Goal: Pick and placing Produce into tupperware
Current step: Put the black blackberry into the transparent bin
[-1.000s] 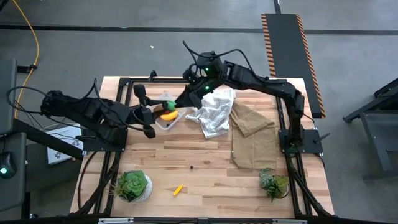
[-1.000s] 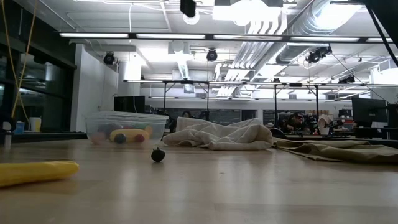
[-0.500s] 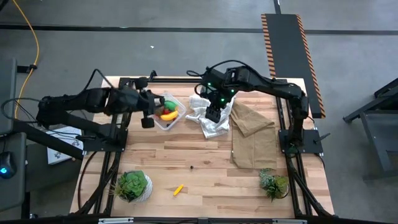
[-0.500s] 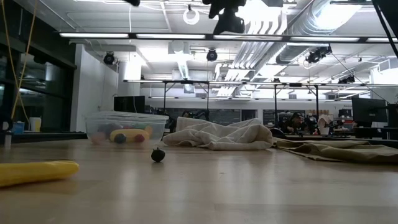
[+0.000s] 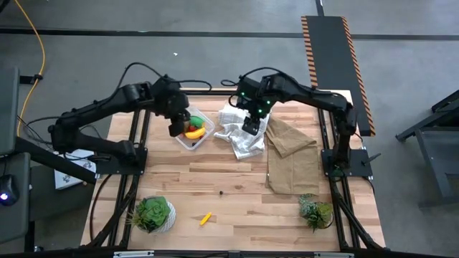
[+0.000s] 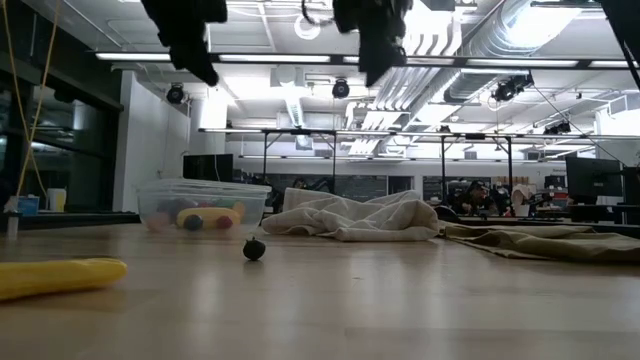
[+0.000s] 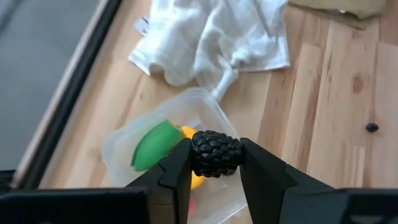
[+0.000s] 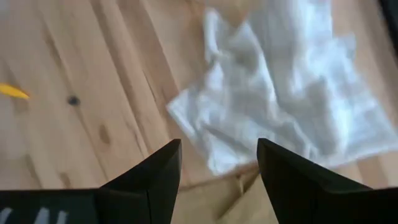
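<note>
Between the fingers of the left gripper, low in the centre of the left wrist frame, sits a dark bumpy berry, pinched from both sides so it can be carried without rolling free. Directly under it lies the tupperware, already holding a green oval and a yellow piece; hanging the berry over the open tub suggests a release is the next step. Left of centre in the high frame, that gripper hovers at the tub's edge. Right of it, the right gripper hangs empty, jaws apart, above the white cloth. Low in the frame, a yellow piece and a tiny dark berry wait on the table.
</note>
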You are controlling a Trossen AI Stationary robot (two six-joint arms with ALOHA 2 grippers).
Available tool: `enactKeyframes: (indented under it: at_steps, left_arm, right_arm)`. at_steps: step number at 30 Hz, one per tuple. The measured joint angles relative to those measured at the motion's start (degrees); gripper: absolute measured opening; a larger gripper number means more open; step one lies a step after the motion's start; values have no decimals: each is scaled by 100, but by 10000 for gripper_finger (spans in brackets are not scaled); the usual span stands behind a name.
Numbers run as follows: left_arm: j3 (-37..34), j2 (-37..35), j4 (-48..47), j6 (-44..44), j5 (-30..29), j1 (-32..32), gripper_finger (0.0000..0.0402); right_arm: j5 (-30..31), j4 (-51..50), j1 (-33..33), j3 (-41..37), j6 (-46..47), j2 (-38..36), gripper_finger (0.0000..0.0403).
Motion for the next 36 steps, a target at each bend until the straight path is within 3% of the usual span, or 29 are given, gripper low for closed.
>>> enactKeyframes:
  at_steps: [4,8,15,19,27,36]
  left_arm:
    - [0,282,33,34,112,85,103]
    - [0,397,35,101,251,85,105]
    - [2,429,76,133,366,85,103]
    - [-155,422,270,170,364,85,107]
    - [-1186,429,1267,-383,348,88,106]
    - [-2177,429,1985,-1044,131,89,106]
  right_arm:
    - [-22,453,-20,-1137,30,-299,202]
    - [-247,1699,112,-2806,471,-934,202]
    - [-539,4330,415,-5473,2292,-2553,202]
    - [-587,5771,693,-6585,3370,-3296,202]
    - [170,6117,1161,-7039,3737,-3763,202]
    - [192,6135,1180,-7039,3589,-3759,202]
